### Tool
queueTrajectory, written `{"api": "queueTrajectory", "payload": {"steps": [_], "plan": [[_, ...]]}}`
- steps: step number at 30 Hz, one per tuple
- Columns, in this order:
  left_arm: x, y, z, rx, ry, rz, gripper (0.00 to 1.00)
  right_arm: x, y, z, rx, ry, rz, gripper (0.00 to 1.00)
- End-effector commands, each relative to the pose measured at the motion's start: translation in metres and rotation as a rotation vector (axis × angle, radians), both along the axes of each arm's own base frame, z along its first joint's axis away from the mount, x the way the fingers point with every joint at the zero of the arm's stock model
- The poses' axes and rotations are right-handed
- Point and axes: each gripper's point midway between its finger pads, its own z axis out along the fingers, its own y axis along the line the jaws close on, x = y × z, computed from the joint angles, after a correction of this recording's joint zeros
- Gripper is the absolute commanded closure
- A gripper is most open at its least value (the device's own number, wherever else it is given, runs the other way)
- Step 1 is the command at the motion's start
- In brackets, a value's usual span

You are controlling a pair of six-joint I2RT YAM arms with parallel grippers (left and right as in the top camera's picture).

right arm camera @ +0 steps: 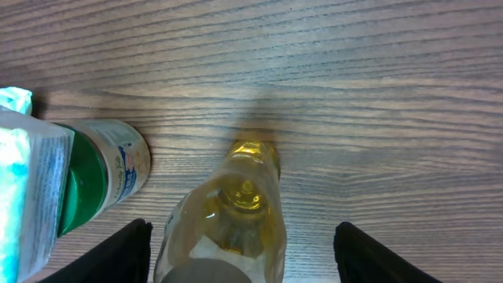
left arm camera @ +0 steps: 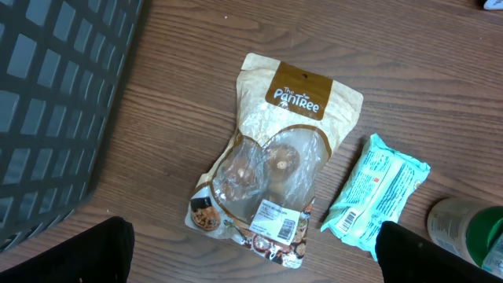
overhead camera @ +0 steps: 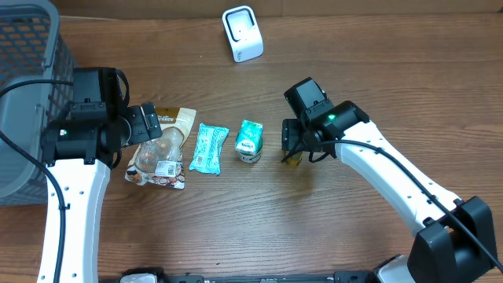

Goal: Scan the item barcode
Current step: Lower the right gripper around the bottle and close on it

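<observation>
Right wrist view: my right hand, open and empty, straddles the yellow bottle off-centre; closing may shove it.

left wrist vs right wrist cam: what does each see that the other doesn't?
Left wrist only: the Panitee snack bag, the teal packet beside it, and the grey basket. Right wrist only: the yellow bottle, inside the open right gripper with gaps either side. A pale printed edge at that view's far left is unclear. Both: the green-and-white container and the wooden table.
</observation>
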Motion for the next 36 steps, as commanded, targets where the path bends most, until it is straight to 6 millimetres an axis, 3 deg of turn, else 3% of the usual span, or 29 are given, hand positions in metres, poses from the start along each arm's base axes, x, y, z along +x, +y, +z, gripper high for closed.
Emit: {"api": "queueTrajectory", "payload": {"steps": [1,10,29,32,36], "plan": [[0.0031,-0.0029,0.0035,-0.006,-0.011,0.0,0.0,-0.0012,0.0004,-0.0026,-0.003,0.004,-0.001,0.32],[0.0032,-0.0029,0.0036,-0.006,-0.011,0.0,0.0,0.0072,0.0053,0.0007,0.017,-0.033,0.006,0.34],[0.0031,-0.0029,0.0035,-0.006,-0.011,0.0,0.01,0.0015,0.002,-0.0044,0.003,-0.009,0.006,0.38],[0.0031,-0.0029,0.0035,-0.006,-0.011,0.0,0.01,0.0016,0.0021,-0.0042,0.004,-0.009,0.006,0.46],[0.0031,-0.0029,0.0035,-0.006,-0.011,0.0,0.01,-0.0014,0.001,-0.0054,-0.001,0.004,0.007,0.48]]}}
